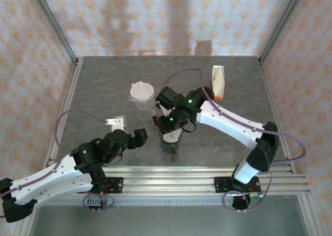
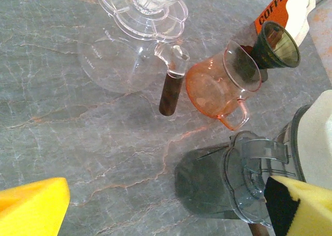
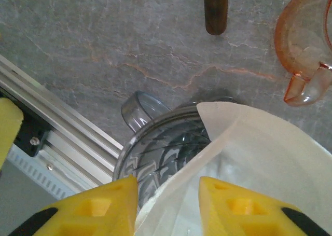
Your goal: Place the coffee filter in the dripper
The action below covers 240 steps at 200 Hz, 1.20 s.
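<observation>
The smoke-grey dripper [image 3: 155, 148] stands near the table's front edge, seen from the side as the dripper [image 2: 218, 181] and from above as the dripper [image 1: 171, 141]. A white paper coffee filter [image 3: 259, 158] lies inside it, leaning on the far rim and rising above it. My right gripper [image 3: 168, 186] hovers right over the dripper with its yellow fingers [image 3: 104, 205] apart, the filter's folded edge running loosely between them. My left gripper [image 2: 166, 212] is open, its wide-spread fingers framing bare table just left of the dripper; from above the left gripper [image 1: 139, 137] sits beside it.
A clear carafe [image 2: 116, 54] with a brown handle [image 2: 171, 93] carries a second clear dripper [image 1: 142, 92]. An orange glass pitcher [image 2: 223, 83], a dark green funnel [image 2: 280, 44] and the filter pack [image 1: 219, 82] stand behind. Aluminium rails [image 3: 57, 137] run along the front edge.
</observation>
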Tool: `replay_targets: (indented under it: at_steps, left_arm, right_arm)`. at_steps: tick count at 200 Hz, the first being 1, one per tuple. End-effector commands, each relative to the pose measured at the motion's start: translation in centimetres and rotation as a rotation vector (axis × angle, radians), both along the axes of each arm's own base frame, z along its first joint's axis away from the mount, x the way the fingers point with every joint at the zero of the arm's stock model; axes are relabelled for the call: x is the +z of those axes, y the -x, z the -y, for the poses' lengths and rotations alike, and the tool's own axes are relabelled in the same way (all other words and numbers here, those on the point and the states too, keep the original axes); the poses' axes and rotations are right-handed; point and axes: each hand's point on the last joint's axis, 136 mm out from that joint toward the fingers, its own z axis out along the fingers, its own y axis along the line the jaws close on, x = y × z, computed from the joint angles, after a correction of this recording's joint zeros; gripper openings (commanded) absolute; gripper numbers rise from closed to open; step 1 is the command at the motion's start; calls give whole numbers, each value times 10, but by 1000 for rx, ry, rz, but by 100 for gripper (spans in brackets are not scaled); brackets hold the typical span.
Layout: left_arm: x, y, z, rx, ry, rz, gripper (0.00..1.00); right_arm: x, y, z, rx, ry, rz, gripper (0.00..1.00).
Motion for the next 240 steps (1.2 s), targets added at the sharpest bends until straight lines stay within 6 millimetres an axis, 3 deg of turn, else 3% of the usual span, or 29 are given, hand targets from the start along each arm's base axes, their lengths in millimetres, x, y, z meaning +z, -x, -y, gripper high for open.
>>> replay_targets:
  at_steps: [1,15,69,95,135,162,212,240]
  left_arm:
    - [9,-3,5,-25,5,26,90]
    - [14,-4,6,-31,1,35,84]
    - [37,-11,28,-122,-52,46,85]
    - [47,-17,47,-185,-88,41,74]
    - [53,-26,76,-271,-197,7,65]
    - [48,-33,86,-289,-260,-17,53]
    - [45,-39,102,-320,-259,-29,48]
    - [39,-39,107,-331,-265,-46,38]
  right_arm:
    - [17,-1,1,-11,-53,57,43]
    - [24,-1,5,-20,-72,78,47]
    - [56,-6,29,-120,-169,217,53]
    - [65,-14,49,-223,-198,307,53]
    - [53,-19,64,-287,-178,302,52]
    - [38,-21,78,-320,-116,292,49]
    - [30,-19,85,-333,-116,292,46]
    - [25,-19,87,-340,-108,289,43]
